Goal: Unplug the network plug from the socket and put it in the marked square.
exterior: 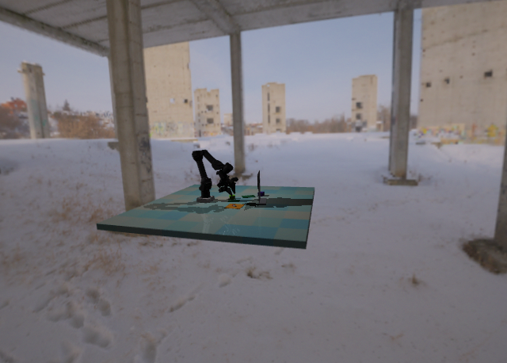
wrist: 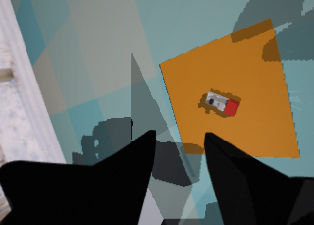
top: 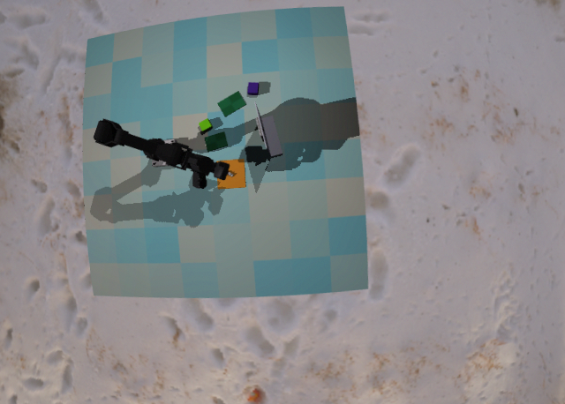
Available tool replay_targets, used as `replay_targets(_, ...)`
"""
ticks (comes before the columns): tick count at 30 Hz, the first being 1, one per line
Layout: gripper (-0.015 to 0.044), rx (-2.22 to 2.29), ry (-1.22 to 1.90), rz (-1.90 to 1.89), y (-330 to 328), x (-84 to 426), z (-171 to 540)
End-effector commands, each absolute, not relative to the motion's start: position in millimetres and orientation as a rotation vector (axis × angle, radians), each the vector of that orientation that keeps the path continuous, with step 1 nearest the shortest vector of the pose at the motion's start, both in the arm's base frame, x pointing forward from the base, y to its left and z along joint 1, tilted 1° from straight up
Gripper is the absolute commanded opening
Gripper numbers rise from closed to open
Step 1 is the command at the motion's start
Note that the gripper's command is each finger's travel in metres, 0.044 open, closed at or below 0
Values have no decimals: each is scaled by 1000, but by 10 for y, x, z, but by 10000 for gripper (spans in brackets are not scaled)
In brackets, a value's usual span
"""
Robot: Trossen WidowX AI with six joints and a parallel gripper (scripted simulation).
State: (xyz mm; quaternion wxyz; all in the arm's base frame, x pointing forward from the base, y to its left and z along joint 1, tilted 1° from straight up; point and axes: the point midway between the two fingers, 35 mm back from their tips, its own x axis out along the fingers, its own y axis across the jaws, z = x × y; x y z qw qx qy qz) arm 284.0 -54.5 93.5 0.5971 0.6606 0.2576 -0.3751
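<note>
The plug (wrist: pixel 222 103) lies free inside the orange square (wrist: pixel 255 63); the gripper (wrist: pixel 180 139), part open and empty, hangs above it; the arm should lift straight up, brushing neither plug nor panel (top: pixel 269 135).

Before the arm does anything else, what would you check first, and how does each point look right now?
1. Small grey network plug with a red end out of the socket on the upright grey panel: ok.
2. Plug lying inside the orange marked square: ok, well within its edges.
3. Black end effector let go: ok, nothing between its fingers, plug lies apart below.
4. End effector raised off the checkered table: ok in the wrist view.
5. Arm apart from the panel: ok in the top view.
6. Arm apart from the dark green flat block beside it: cannot tell.
</note>
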Motion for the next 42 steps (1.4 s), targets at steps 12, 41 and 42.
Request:
replay_targets(12, 156, 1534, 592, -864, -539, 2801, 1214)
replay_targets(41, 156, 1534, 594, -867, -544, 2804, 1898)
replay_targets(42, 156, 1534, 594, -867, -544, 2801, 1929)
